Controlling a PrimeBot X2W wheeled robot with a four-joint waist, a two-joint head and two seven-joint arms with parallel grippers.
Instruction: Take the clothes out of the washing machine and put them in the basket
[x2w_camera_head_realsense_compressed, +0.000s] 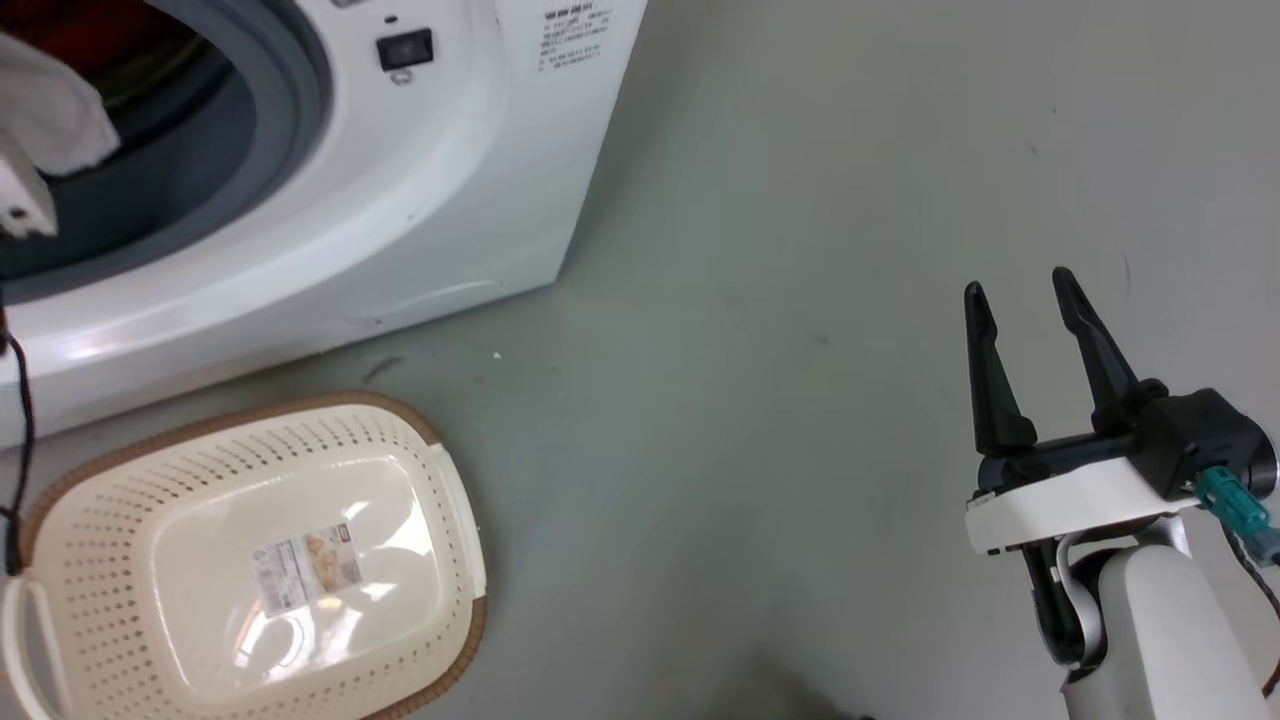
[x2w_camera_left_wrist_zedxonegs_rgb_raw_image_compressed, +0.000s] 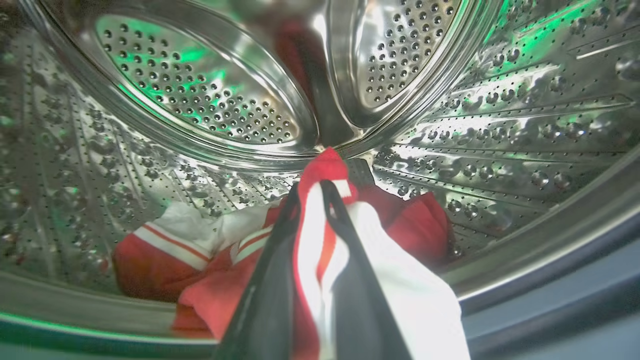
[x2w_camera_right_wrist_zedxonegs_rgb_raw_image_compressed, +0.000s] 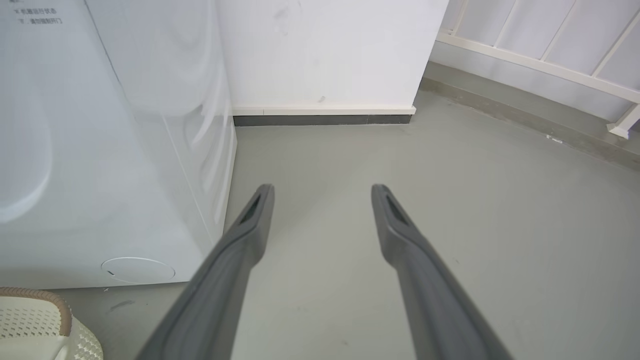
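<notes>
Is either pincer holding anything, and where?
The left pincer pinches a raised red-and-white fold of the clothes; the right pincer holds nothing.

Large white washing machine (x2w_camera_head_realsense_compressed: 450, 200): smooth, glossy casing. Its perforated steel drum (x2w_camera_left_wrist_zedxonegs_rgb_raw_image_compressed: 200, 100): mirror-bright metal. Grey door ring (x2w_camera_head_realsense_compressed: 295, 110): matt rubber. Red-and-white garments (x2w_camera_left_wrist_zedxonegs_rgb_raw_image_compressed: 160, 260): soft cloth. Cream perforated basket (x2w_camera_head_realsense_compressed: 110, 520): shiny plastic, brown woven-look rim. Grey floor (x2w_camera_head_realsense_compressed: 800, 300): smooth, matt.

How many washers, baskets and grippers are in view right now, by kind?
White front-loading washing machine: 1
Cream perforated plastic basket: 1
Grippers with long dark fingers: 2 (left gripper shut on red-and-white clothes, right gripper open)
Total: 4
</notes>
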